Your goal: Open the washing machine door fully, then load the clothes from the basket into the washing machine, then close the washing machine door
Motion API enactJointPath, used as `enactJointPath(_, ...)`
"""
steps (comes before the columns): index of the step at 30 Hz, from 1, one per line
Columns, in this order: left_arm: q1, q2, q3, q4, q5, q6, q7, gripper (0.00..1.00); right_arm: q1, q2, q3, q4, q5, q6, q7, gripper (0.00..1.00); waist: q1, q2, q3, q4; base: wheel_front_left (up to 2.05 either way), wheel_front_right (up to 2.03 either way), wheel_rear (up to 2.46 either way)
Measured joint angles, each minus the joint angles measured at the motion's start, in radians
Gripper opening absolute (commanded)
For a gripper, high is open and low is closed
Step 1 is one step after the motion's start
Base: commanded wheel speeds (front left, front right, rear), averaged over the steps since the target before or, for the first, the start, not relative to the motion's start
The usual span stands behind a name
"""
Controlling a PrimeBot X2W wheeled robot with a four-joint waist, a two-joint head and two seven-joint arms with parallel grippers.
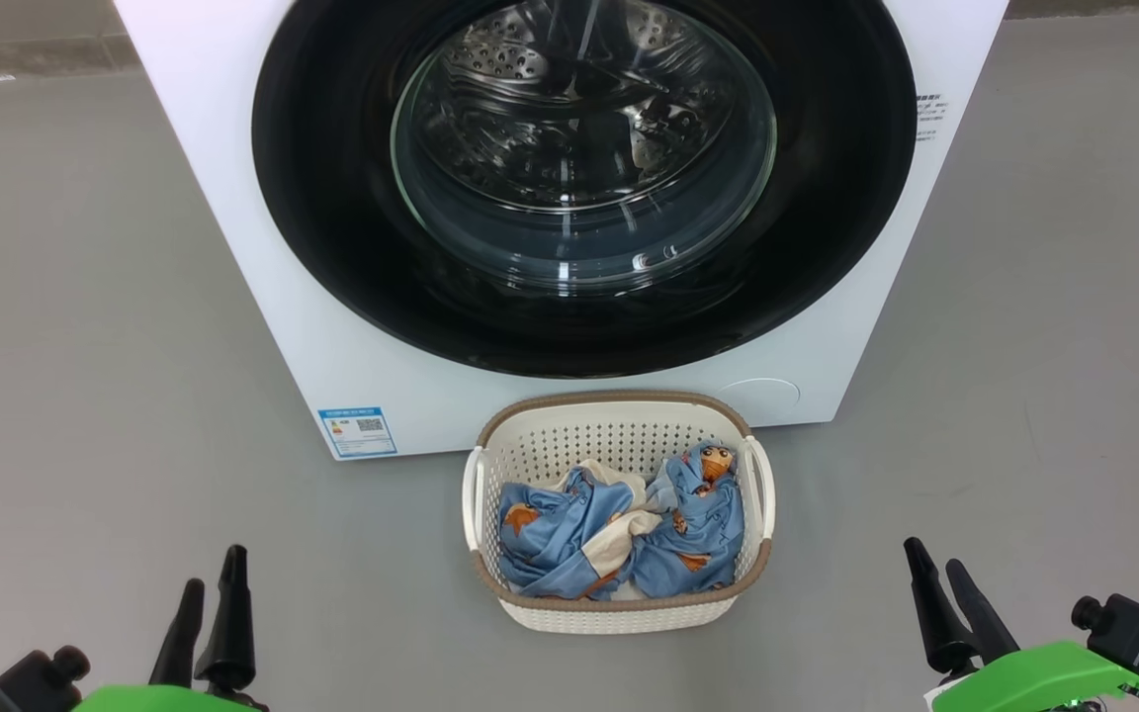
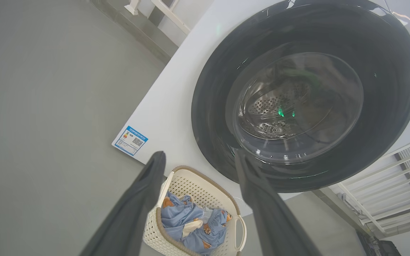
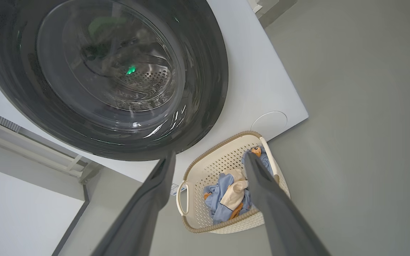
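Observation:
The white washing machine (image 1: pixel 283 297) stands straight ahead, its round black-rimmed door (image 1: pixel 584 326) flat against the front, shut, with the steel drum showing through the glass. On the floor before it sits the cream basket (image 1: pixel 619 608) holding blue clothes (image 1: pixel 698 524) with orange figures and a cream piece. My left gripper (image 1: pixel 214 572) hangs open at the lower left and my right gripper (image 1: pixel 933 557) open at the lower right, both well short of the basket and holding nothing. The left wrist view has the door (image 2: pixel 212 117) and basket (image 2: pixel 187 177) beyond its open fingers; the right wrist view likewise has the door (image 3: pixel 205 89) and the basket (image 3: pixel 222 156).
Grey floor (image 1: pixel 85 396) spreads to both sides of the machine and basket. A blue label sticker (image 1: pixel 357 431) sits at the machine's lower left corner. White railings (image 2: pixel 404 177) stand beside the machine in the left wrist view.

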Motion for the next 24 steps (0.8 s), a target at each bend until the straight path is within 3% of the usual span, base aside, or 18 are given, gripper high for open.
enactJointPath(24,0.0,0.024,-0.026,-0.028,0.219,-0.001,-0.07,1.0,-0.02,-0.022,0.026,0.008,-0.247,0.0,-0.067,1.0,0.0,0.0,0.011,-0.005,0.0,0.0,0.0)
